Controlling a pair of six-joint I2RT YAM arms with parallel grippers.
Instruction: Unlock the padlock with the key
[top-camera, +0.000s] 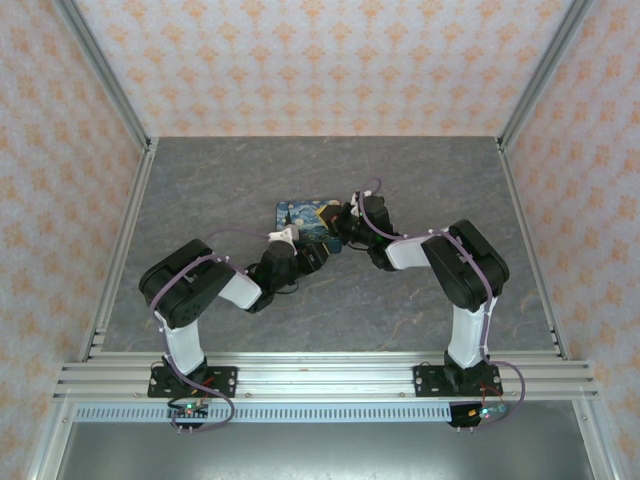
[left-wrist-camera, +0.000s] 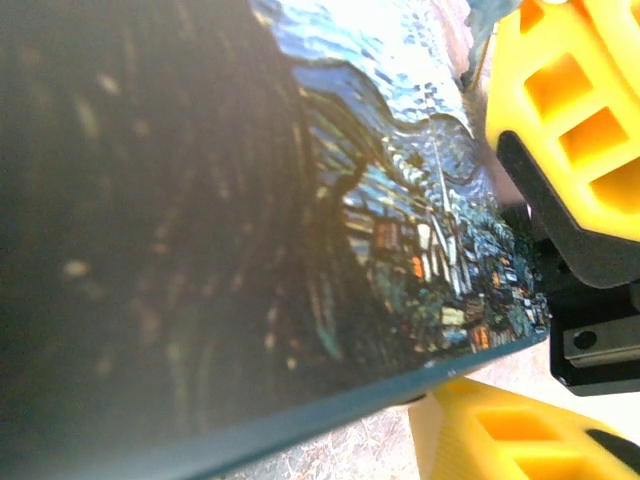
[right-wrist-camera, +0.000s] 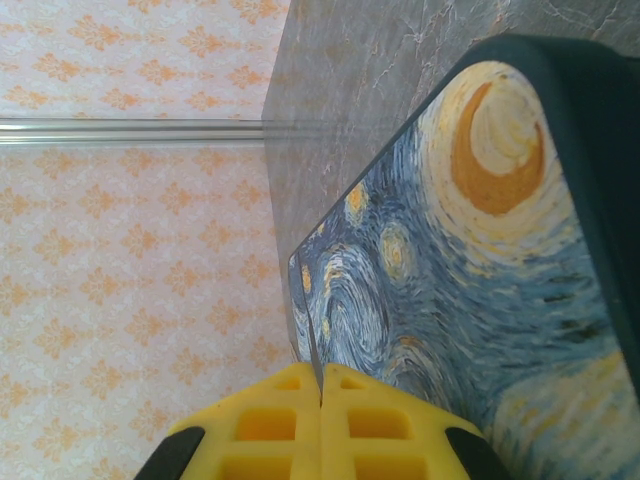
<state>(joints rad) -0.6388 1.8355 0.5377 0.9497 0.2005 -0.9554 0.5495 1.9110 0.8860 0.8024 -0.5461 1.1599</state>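
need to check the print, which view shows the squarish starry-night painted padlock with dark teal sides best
Right wrist: the squarish starry-night padlock is sharp, with crescent moon, swirls and dark teal edge. Left wrist shows its face close, half in shadow. Top external shows a small blue patch.

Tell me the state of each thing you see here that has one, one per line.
padlock: lying flat on the table, painted face up; locked or not, unclear.
left gripper: fingers apart either side of the padlock; grip unclear.
right gripper: shut, fingertips pressed together.
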